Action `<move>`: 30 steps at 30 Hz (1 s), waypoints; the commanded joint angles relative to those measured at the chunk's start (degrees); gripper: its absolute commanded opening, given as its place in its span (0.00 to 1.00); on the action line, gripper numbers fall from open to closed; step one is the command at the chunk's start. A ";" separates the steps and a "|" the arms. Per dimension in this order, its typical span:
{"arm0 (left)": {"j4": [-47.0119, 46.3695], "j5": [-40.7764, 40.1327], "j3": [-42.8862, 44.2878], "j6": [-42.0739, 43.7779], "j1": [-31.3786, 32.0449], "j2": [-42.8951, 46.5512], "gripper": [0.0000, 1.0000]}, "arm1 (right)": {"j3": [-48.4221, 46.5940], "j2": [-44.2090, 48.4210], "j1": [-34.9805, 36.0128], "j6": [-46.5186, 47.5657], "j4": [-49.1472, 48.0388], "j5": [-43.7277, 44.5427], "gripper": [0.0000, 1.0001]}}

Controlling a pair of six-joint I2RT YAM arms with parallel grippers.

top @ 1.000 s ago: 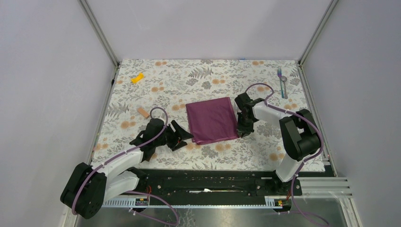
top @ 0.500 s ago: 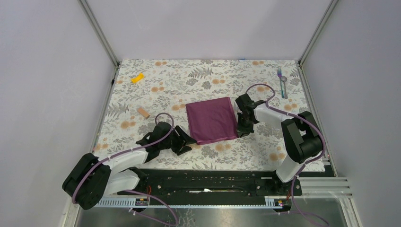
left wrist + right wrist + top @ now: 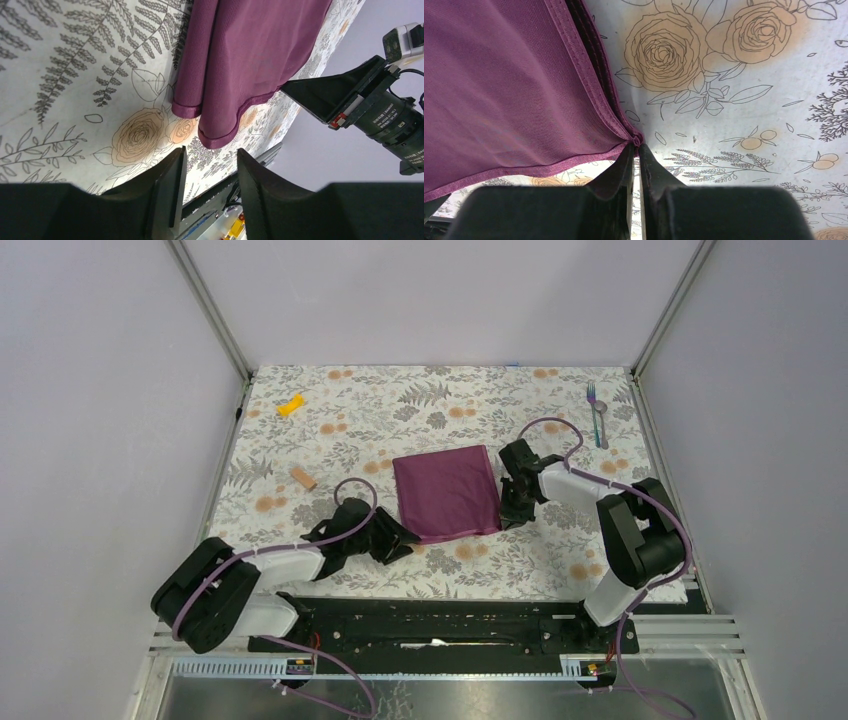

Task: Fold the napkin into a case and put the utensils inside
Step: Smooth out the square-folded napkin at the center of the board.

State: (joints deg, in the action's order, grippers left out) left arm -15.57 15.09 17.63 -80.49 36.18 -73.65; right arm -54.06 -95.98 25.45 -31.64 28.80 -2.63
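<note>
The plum-magenta napkin (image 3: 447, 493) lies folded to a squarish shape in the middle of the table. My right gripper (image 3: 511, 518) is shut on the napkin's near right corner (image 3: 636, 140), the cloth bunched at its fingertips. My left gripper (image 3: 404, 537) is open, low at the napkin's near left corner (image 3: 216, 139), which lies just ahead of the fingertips (image 3: 178, 160) and apart from them. The fork and spoon (image 3: 597, 416) lie side by side at the far right of the table.
A small yellow piece (image 3: 291, 405) lies at the far left. A small brown block (image 3: 303, 478) lies left of the napkin. The floral tablecloth (image 3: 440, 400) covers the table, with metal frame posts at the far corners.
My left arm has moved right and lower, bringing its open gripper up to the napkin's near left corner. My right gripper has closed on the near right corner.
</note>
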 commanded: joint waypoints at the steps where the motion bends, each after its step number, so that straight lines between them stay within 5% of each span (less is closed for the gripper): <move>1: -5.36 -0.56 2.07 -0.27 0.29 -1.77 0.45 | 1.76 0.46 1.00 -0.53 -1.81 0.09 0.00; 10: -5.44 -0.87 4.26 1.61 0.21 -3.14 0.23 | 1.40 1.69 1.00 -0.06 -1.57 0.05 0.00; 19: 5.45 -3.31 12.42 8.56 -0.52 1.35 0.00 | -3.97 4.82 0.93 3.37 0.95 -0.57 0.00; 30: 7.39 -0.15 15.86 12.68 -5.26 -0.41 0.00 | -11.91 0.15 0.98 4.99 0.90 -0.11 0.00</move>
State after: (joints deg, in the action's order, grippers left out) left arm -8.21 13.72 30.83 -70.54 32.03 -73.03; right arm -62.78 -94.35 25.63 -28.03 29.28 -2.72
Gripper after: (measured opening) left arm 0.016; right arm 0.098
